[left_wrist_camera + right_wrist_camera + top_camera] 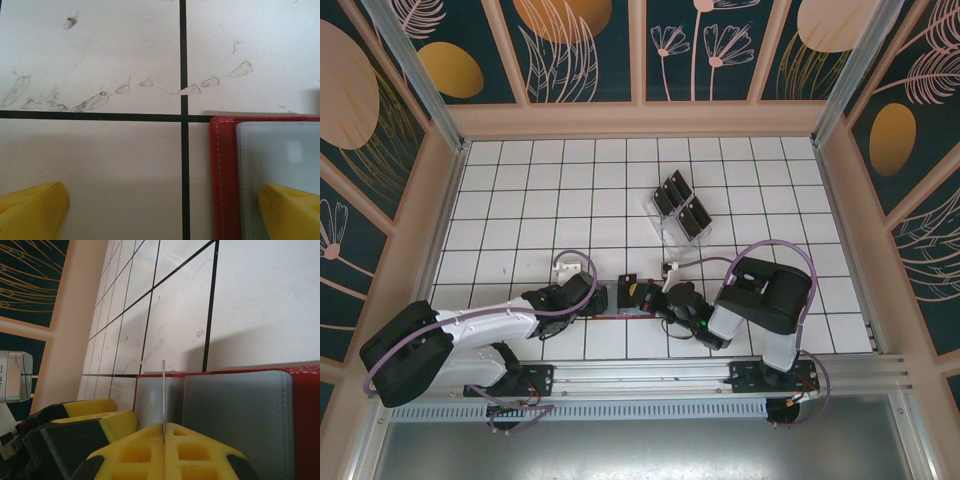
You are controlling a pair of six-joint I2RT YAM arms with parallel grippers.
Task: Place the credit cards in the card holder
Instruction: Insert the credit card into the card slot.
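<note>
- The left fingers are standing wide open at the left end of the card holder, holding nothing. One yellow tip is hanging over the holder's grey inside. The other is over the bare desk, off past the holder's left edge.
- I think these fingers should be pressing down gently on that left end. Then the holder is not sliding or flapping shut while a card is going in.
- The card holder is lying open and flat on the desk, between the two sets of fingers, with its grey pockets facing up.
- A credit card is being held nearly flat right over the holder, at the line where two grey pockets are meeting. I cannot tell if its tip is touching a pocket or is inside one.
- The right fingers are squeezing shut on this card, reaching in from the holder's right end.
- To do this well, I think the card should be going in slowly, lined up straight with the pocket's mouth. If it is tilting, a corner may be catching on the grey edge and pushing the holder away.
- I think the fingers should be letting go only when most of the card is tucked in.
- More black cards are sitting in a clear rack, well beyond the holder's far side and a bit to the right.
</note>
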